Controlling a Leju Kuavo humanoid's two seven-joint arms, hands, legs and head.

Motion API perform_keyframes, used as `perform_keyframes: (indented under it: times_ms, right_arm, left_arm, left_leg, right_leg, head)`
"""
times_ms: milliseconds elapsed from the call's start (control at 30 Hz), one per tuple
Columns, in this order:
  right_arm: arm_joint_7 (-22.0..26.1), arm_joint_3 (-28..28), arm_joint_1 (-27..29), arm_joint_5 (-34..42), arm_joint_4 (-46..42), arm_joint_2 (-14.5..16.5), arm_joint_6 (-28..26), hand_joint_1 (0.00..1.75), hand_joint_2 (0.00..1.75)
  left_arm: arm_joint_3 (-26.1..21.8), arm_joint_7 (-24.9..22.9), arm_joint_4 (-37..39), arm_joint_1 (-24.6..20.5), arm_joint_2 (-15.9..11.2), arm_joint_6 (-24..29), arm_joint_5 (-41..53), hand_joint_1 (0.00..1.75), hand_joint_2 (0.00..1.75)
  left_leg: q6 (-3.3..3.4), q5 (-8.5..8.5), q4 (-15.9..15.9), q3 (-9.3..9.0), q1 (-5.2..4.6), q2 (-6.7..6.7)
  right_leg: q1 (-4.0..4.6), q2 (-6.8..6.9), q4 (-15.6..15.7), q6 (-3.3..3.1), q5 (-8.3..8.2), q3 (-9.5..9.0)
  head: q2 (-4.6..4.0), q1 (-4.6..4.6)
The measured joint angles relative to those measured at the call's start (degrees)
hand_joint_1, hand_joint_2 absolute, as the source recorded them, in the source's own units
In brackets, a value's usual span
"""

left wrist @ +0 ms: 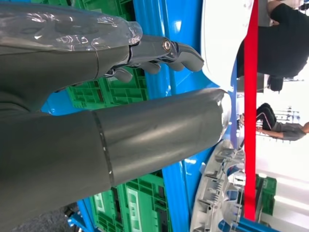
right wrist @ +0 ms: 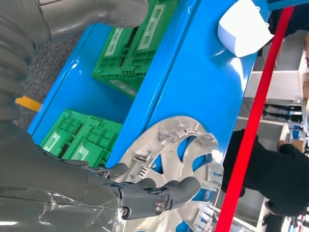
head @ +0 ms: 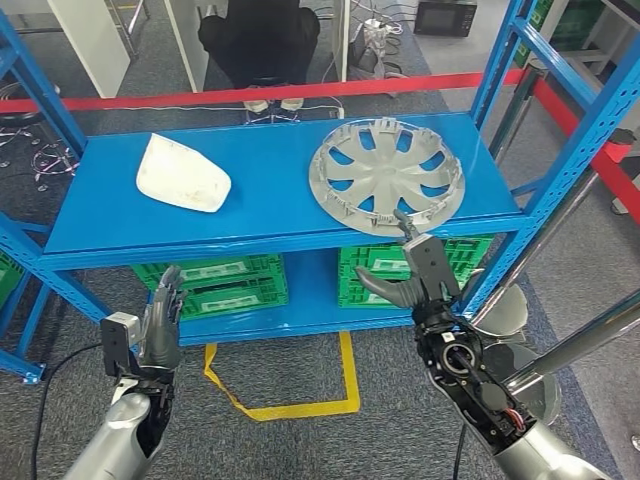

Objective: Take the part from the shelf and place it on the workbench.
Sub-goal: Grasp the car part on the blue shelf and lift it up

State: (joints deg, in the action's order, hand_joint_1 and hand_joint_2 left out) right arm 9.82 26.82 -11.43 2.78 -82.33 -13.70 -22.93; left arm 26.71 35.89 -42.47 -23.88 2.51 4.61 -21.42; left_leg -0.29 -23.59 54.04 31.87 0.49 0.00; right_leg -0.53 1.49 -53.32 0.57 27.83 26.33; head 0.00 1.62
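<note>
A silver wheel cover (head: 386,175) lies flat on the right half of the blue shelf board (head: 272,180), its near rim hanging slightly over the front edge. In the right wrist view the wheel cover (right wrist: 171,145) sits just beyond my fingers. My right hand (head: 411,272) is raised in front of the shelf, just under the cover's near rim, fingers spread and holding nothing. A white curved part (head: 183,174) lies on the left half of the board. My left hand (head: 161,325) hangs lower, in front of the bottom shelf, fingers apart and empty.
Green crates (head: 219,282) stand on the bottom shelf. Blue uprights (head: 562,165) frame the rack on both sides. A red barrier tape (head: 249,95) runs behind the shelf, with a person in black (head: 260,45) beyond it. Yellow tape (head: 302,405) marks the grey floor.
</note>
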Motion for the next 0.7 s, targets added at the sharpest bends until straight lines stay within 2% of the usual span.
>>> perform_keyframes:
  times_ms: [167,300,367,400,433,500,533,567,600,667,700]
  right_arm:
    - [-0.33,-0.58,-0.29,0.02,-0.28,-0.02,0.01,0.00,1.75]
    - [-0.40,-0.92,-0.61,0.02,-0.50,-0.02,0.04,0.00,1.75]
    - [-0.39,-1.07,-0.84,0.02,-0.82,-0.06,0.07,0.00,1.75]
    - [-0.39,-1.16,-0.96,0.02,-0.99,-0.08,0.09,0.00,1.75]
    - [-0.40,-1.27,-1.06,0.02,-1.07,-0.11,0.10,0.00,1.75]
    - [-0.44,-1.43,-1.13,0.02,-1.08,-0.13,0.11,0.00,1.75]
    - [-0.46,-1.48,-1.06,0.02,-1.08,-0.13,0.11,0.00,1.75]
    - [-0.48,-1.53,-0.98,0.02,-1.08,-0.13,0.11,0.00,1.75]
    - [-0.50,-1.60,-0.92,0.02,-1.08,-0.13,0.11,0.00,1.75]
    - [-0.51,-1.77,-0.91,0.02,-1.11,-0.13,0.11,0.00,1.75]
    - [-0.51,-1.81,-0.93,0.02,-1.14,-0.14,0.11,0.00,1.75]
  left_arm:
    - [0.00,0.00,-0.01,-0.03,-0.03,0.03,0.01,0.00,0.00]
    - [0.00,0.00,-0.03,-0.17,-0.14,0.02,0.00,0.00,0.00]
    - [0.00,0.02,-0.14,-0.29,-0.15,0.02,0.00,0.00,0.00]
    - [0.00,0.03,-0.20,-0.42,-0.14,0.02,0.00,0.00,0.00]
    - [0.00,0.05,-0.24,-0.51,-0.10,0.02,0.00,0.00,0.00]
    - [0.00,0.06,-0.24,-0.55,-0.08,0.02,0.00,0.00,0.00]
    - [0.00,0.05,-0.24,-0.44,-0.07,0.02,0.00,0.00,0.00]
    - [0.00,0.03,-0.24,-0.33,-0.07,0.02,0.00,0.00,0.00]
    - [0.00,0.02,-0.24,-0.27,-0.07,0.02,0.00,0.00,0.00]
    - [0.00,0.00,-0.24,-0.26,-0.05,0.01,0.00,0.00,0.00]
    - [0.00,-0.01,-0.25,-0.32,-0.07,0.01,0.00,0.00,0.00]
  left_leg:
    - [0.10,-0.05,0.14,0.06,-0.05,-0.02]
    - [0.60,-0.16,0.33,0.34,-0.23,-0.10]
    - [1.01,0.30,-0.74,-0.10,0.20,-0.09]
    - [1.23,0.56,-1.32,-0.36,0.42,-0.07]
    - [1.38,0.75,-1.74,-0.58,0.63,-0.06]
    - [1.47,0.79,-1.84,-0.60,0.60,-0.07]
    - [1.44,0.75,-1.82,-0.62,0.65,-0.15]
    - [1.33,0.67,-1.75,-0.66,0.75,-0.26]
    - [1.10,0.52,-1.57,-0.70,0.92,-0.42]
    - [0.21,-0.16,-0.82,-0.73,1.33,-0.77]
    - [-0.35,-0.62,-0.31,-0.60,1.38,-0.98]
  right_leg:
    - [-0.10,0.01,0.03,0.08,-0.05,0.01]
    - [-0.41,0.17,0.24,0.51,-0.23,0.06]
    - [-0.42,-0.11,-0.11,0.77,0.19,0.23]
    - [-0.43,-0.42,-1.62,0.89,1.12,0.93]
    - [-0.49,-0.79,-4.59,0.99,2.68,2.38]
    - [-0.62,-1.22,-13.34,1.29,6.27,6.96]
    - [-0.74,-1.29,-16.81,1.50,7.05,9.02]
    - [-0.90,-1.31,-18.08,1.73,6.51,10.13]
    - [-1.15,-1.30,-16.74,2.01,4.64,10.02]
    - [-1.77,-1.40,-8.83,2.79,-0.38,7.10]
    - [-1.93,-1.61,-5.25,2.86,-1.71,5.67]
  head:
    - [0.00,-0.02]
    - [0.00,-0.19]
    - [0.00,-0.14]
    - [0.00,-0.03]
    - [0.00,0.22]
    - [0.00,0.82]
    - [0.00,1.08]
    - [0.00,1.25]
    - [0.00,1.35]
    - [0.00,1.67]
    - [0.00,1.95]
